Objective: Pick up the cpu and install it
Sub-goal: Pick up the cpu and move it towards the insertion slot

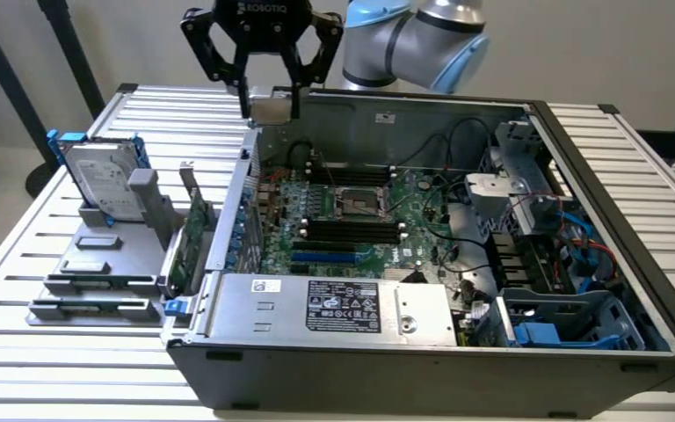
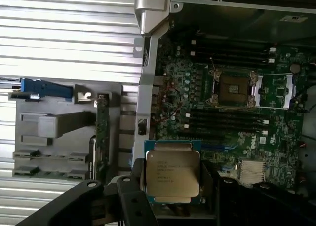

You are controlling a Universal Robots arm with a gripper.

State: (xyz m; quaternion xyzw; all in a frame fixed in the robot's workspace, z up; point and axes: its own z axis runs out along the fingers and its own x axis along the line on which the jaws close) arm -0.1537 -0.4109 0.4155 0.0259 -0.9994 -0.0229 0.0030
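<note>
The cpu [image 2: 173, 172] is a flat square chip with a silver-grey top and small printed text, and it sits between my black fingers [image 2: 129, 196]. My gripper [image 1: 270, 107] hangs above the far corner of the open computer case [image 1: 619, 255], at the exterior view's left, shut on the cpu [image 1: 271, 109]. The empty socket [image 1: 359, 204] with its metal frame lies on the green motherboard below, towards the exterior view's right of the gripper. In the wrist view the socket [image 2: 233, 89] is well apart from the held chip.
A grey holder [image 1: 97, 281] on the slatted table [image 1: 32, 352] carries a silver hard drive in a blue frame [image 1: 103, 176] and a green expansion card [image 1: 197, 233]. Inside the case are the power supply [image 1: 326, 303], cables and blue drive bays [image 1: 548, 334].
</note>
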